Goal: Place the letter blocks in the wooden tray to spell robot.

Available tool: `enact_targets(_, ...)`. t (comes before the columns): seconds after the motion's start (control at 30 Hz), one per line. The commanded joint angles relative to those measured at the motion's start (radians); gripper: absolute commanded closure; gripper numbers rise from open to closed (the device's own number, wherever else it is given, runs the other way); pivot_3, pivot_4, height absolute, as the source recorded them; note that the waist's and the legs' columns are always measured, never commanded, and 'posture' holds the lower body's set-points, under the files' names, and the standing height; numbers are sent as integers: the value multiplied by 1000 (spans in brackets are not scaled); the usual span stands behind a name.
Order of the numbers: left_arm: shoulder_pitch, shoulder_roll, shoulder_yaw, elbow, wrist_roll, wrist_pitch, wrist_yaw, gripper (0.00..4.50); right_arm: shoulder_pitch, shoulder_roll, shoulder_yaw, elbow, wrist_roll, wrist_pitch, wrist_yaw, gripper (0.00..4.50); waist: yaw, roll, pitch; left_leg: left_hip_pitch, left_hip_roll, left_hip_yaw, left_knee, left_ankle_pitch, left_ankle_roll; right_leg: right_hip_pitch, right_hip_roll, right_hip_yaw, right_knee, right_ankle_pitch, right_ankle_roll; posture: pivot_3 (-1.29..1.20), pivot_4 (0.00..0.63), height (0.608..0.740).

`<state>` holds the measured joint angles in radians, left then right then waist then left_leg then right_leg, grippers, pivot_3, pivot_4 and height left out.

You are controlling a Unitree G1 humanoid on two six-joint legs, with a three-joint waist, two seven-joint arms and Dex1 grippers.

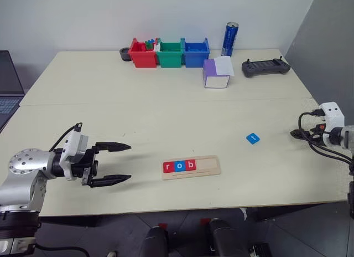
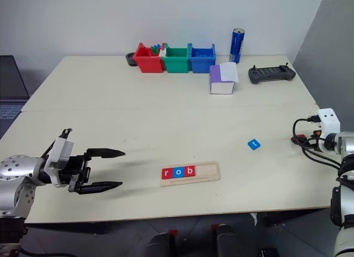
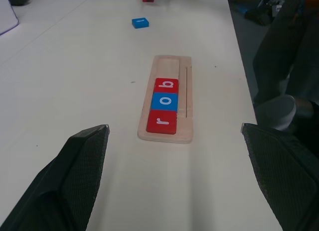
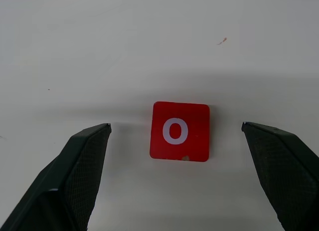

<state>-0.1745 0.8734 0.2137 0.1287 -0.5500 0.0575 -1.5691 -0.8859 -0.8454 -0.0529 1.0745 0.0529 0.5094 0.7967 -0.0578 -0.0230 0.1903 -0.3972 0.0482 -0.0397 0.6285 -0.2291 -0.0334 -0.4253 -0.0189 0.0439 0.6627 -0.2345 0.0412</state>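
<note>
- The left tool [image 1: 113, 164] is hovering low over the table's [image 1: 138, 118] near left part, fingers spread wide and holding nothing, pointing toward the wooden tray [image 1: 191, 167].
- The wooden tray is lying near the front edge, well apart from the left tool; three letter blocks are sitting in its left part, reading red "r" [image 1: 168, 166], blue "o" [image 1: 179, 166], red "b" [image 1: 189, 165], while its right part is standing bare.
- The blue block [image 1: 253, 138] is lying loose on the table right of the tray; its letter is too small to make out.
- The right arm is showing at the right edge, cut off there.
- In the right wrist view the right tool [image 4: 175, 178] is standing wide and empty, the red "o" block [image 4: 180, 131] lying flat on the table between its fingers, touching neither.
- Red, green and blue bins [image 1: 170, 52], a purple-and-white box [image 1: 217, 73], a can [image 1: 229, 39] and a controller [image 1: 265, 67] are standing along the far side.
</note>
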Motion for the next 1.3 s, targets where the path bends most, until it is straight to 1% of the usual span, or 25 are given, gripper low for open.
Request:
enact_targets(0.03, 7, 4, 25, -26, -17, -1, 6, 0, -33, 4, 4, 48, -25, -44, -11, 26, 0, 0, 0, 0, 0, 0, 0, 0, 0, 0, 0, 0, 0, 0, 0, 0, 150, 740)
enact_targets(0.13, 16, 7, 31, -34, -21, 1, 11, 0, -41, 13, 1, 71, -29, -55, -19, 626, -1, 0, 0, 0, 0, 0, 0, 0, 0, 0, 0, 0, 0, 0, 0, 0, 150, 740)
enact_targets(0.23, 25, 8, 36, -41, -22, 3, 15, 0, -46, 18, 0, 77, -35, -59, -17, 1587, -1, 0, 0, 1, 0, 0, 0, 0, 0, 1, 0, 0, 0, 0, 0, 0, 150, 740)
enact_targets(0.37, 29, 5, 38, -45, -21, 4, 18, 0, -48, 16, 4, 62, -46, -55, -8, 2988, -1, 0, 0, 1, 0, 0, 0, 0, 0, 1, 0, 0, 0, 0, 0, 0, 150, 740)
enact_targets(0.4, 28, 4, 36, -46, -21, 5, 18, 0, -49, 13, 5, 53, -47, -50, -7, 3056, -1, 0, 0, 1, 0, 0, 0, 0, 0, 1, 0, 0, 0, 0, 0, 0, 150, 740)
enact_targets(0.47, 25, 1, 32, -49, -21, 6, 19, 0, -49, 5, 5, 15, -44, -30, 4, 3048, -1, 0, 0, 1, 0, 0, 0, 0, 0, 1, 0, 0, 0, 0, 0, 0, 150, 740)
enact_targets(0.57, 18, -3, 23, -51, -20, 8, 18, 0, -21, -8, 1, -115, -27, 44, 29, 3048, -1, 0, 0, 1, 0, 0, 0, 0, 0, 1, 0, 0, 0, 0, 0, 0, 150, 740)
enact_targets(0.63, 13, -7, 16, -50, -17, 7, 17, 0, 38, -21, -13, -277, -2, 142, 43, 3048, 1, 0, 0, 1, 0, 0, 0, 0, 0, 1, 0, 0, 1, 0, 0, 0, 150, 740)
enact_targets(0.73, 2, -18, 7, -50, -20, 8, 14, 0, 180, -34, -57, -593, 62, 328, 45, 3048, 4, 0, 0, 0, 0, 0, 0, 0, 0, 1, 0, 0, 0, 0, 0, 0, 150, 740)
enact_targets(0.8, -7, -25, 0, -48, -19, 8, 9, 0, 304, -31, -100, -836, 116, 476, 31, 3048, 9, 0, 0, 0, 0, -1, 0, 0, 0, 1, 0, -1, 0, 0, 0, 0, 150, 740)
enact_targets(0.87, -17, -32, -8, -43, -17, 7, 7, 0, 404, -18, -142, -1028, 159, 599, 3, 3048, 11, 0, 0, 0, 0, -1, 0, 0, 0, 1, 0, -1, 0, 0, 0, 0, 150, 740)
enact_targets(1.03, -29, -48, -23, -27, -8, -3, -2, 0, 534, 40, -194, -1318, 227, 816, -73, 3048, 13, 0, 0, 0, 0, -1, 1, 0, 0, 1, 0, 0, 0, 0, 1, 0, 150, 740)
enact_targets(1.17, -30, -67, -37, -31, -6, -6, 3, 0, 556, 79, -212, -1417, 262, 900, -123, 3048, 8, 0, 0, 1, 0, -1, 1, 0, 0, 1, 0, 0, 0, 0, 0, 0, 150, 740)
enact_targets(1.3, -49, -92, -49, -41, -10, -7, 17, 0, 543, 92, -194, -1411, 274, 905, -157, 3048, 9, 0, 0, 1, 0, -1, 1, 0, 0, 1, 0, 0, 0, -1, -1, 0, 150, 740)
